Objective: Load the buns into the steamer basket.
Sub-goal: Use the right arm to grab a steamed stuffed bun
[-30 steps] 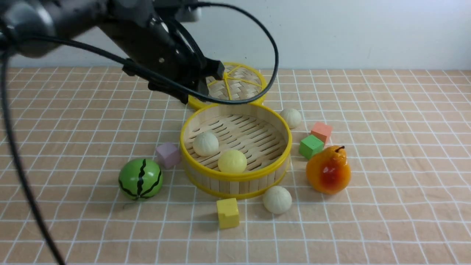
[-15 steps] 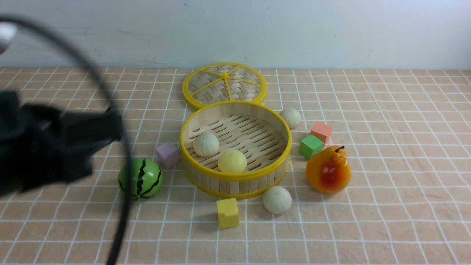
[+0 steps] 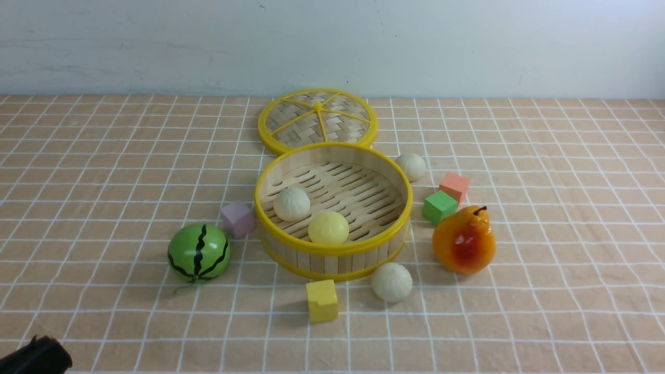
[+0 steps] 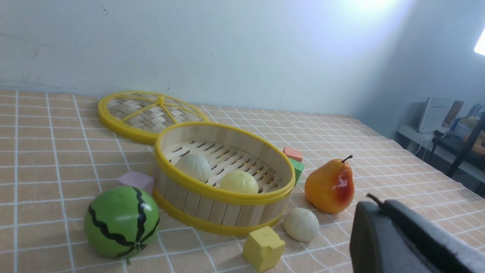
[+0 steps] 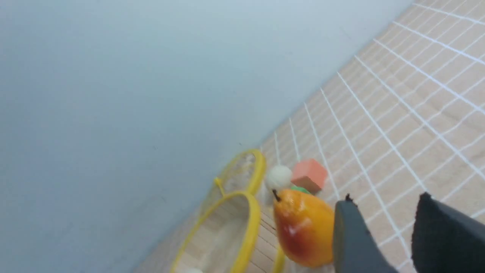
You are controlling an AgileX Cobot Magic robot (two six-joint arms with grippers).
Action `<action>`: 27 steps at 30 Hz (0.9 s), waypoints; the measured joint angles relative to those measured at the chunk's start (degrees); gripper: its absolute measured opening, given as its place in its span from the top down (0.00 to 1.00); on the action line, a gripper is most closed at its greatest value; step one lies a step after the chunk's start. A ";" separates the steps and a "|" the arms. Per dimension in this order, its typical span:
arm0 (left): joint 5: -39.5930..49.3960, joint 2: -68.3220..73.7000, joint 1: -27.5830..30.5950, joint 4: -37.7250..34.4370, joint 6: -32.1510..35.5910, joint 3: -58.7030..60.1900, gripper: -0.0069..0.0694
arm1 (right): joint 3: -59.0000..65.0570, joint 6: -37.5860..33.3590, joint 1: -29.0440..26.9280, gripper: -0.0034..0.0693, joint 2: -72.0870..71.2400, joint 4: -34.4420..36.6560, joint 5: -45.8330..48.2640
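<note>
The steamer basket (image 3: 332, 248) stands mid-table and holds an off-white bun (image 3: 291, 203) and the pale yellow bun (image 3: 328, 227). A second off-white bun (image 3: 411, 166) lies on the cloth behind the basket's right side. A third (image 3: 391, 282) lies just in front of it. My left gripper (image 4: 379, 204) is pulled back at the near left, its fingers together and empty, with the front bun (image 4: 301, 224) ahead of it. My right gripper (image 5: 386, 199) is open and empty, off to the right near the pear (image 5: 303, 227). It does not show in the front view.
The flat woven lid (image 3: 317, 119) lies behind the basket. A green watermelon ball (image 3: 198, 253) and a purple cube (image 3: 237, 218) sit to its left. A yellow cube (image 3: 321, 300) is in front. Green (image 3: 439, 206) and orange (image 3: 454, 186) cubes and the pear (image 3: 463, 240) are on the right.
My left arm has swung from above the basket's far left rim back to the near left corner, almost out of the front view. No object has moved.
</note>
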 joint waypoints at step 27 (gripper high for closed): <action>-0.02 -0.11 0.00 -0.11 0.00 0.78 0.93 | -64.44 0.37 28.63 0.95 82.11 -41.70 50.76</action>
